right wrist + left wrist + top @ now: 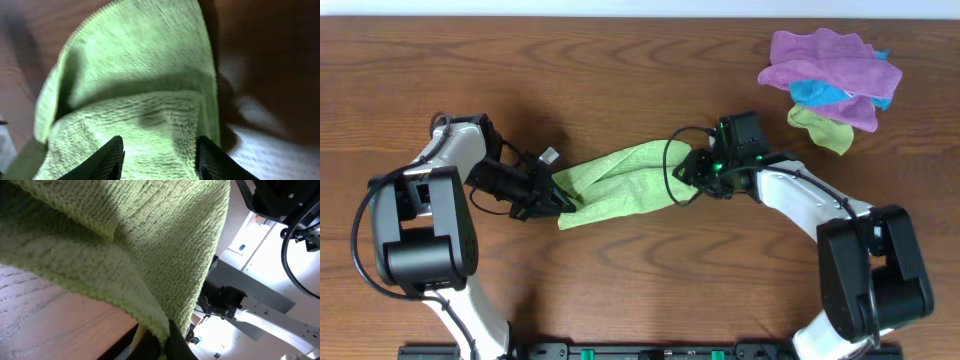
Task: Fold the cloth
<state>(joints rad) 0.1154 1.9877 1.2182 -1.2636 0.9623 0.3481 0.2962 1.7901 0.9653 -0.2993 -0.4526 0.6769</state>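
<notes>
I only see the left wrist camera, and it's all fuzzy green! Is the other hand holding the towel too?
Observer: Not yet, the right hand is closing on the lime-green towel at the end opposite your left hand.
Operator: Is it spread out flat?
Observer: No, it's bunched into a long strip between both hands.
Operator: Anything else up there?
Observer: A pile of purple, blue and olive cloths lies apart, at the table's far right corner.
</notes>
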